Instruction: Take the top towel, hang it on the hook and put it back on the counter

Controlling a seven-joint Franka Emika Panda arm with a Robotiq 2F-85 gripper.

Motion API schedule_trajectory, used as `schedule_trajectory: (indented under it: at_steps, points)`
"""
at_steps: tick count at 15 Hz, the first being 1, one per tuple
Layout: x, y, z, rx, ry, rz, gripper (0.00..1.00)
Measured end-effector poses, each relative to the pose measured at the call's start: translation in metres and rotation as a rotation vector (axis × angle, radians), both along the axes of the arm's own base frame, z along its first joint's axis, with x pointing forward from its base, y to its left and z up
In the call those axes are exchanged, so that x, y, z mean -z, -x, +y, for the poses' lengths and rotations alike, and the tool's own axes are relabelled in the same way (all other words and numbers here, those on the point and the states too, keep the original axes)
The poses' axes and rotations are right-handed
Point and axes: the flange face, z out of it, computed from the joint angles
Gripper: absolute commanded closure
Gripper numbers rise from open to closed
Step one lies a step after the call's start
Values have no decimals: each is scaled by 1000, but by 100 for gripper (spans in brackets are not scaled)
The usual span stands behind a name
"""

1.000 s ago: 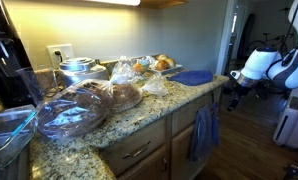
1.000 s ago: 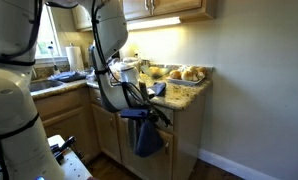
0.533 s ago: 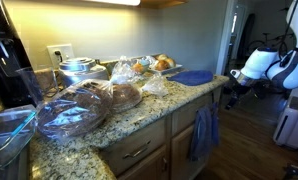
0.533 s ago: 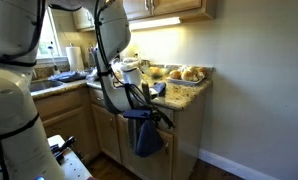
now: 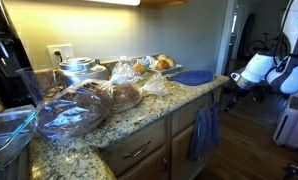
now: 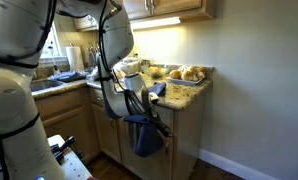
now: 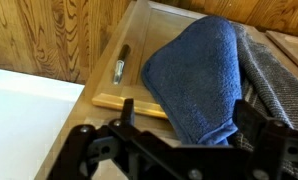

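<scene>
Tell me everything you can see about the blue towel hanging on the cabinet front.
The hanging blue towel is plain, soft cloth, bright blue in the wrist view. It droops in loose folds against the wooden cabinet front below the counter, beside a grey towel touching its edge. What it hangs from is the top edge of the cabinet door.

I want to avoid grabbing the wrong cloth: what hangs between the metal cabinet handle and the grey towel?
The blue towel hangs there, between the metal handle and the grey towel; the wrist view shows it.
</scene>
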Motion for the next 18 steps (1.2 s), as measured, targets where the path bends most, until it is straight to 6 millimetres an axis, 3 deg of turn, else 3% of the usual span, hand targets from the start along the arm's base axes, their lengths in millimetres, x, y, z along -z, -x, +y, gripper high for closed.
schedule_trajectory:
  at_steps: [6, 14, 18]
  points:
    - [13, -13, 22, -19, -23, -7, 0]
    - [14, -14, 21, -10, -23, -7, 0]
    - [17, -22, 31, -7, -29, -16, 0]
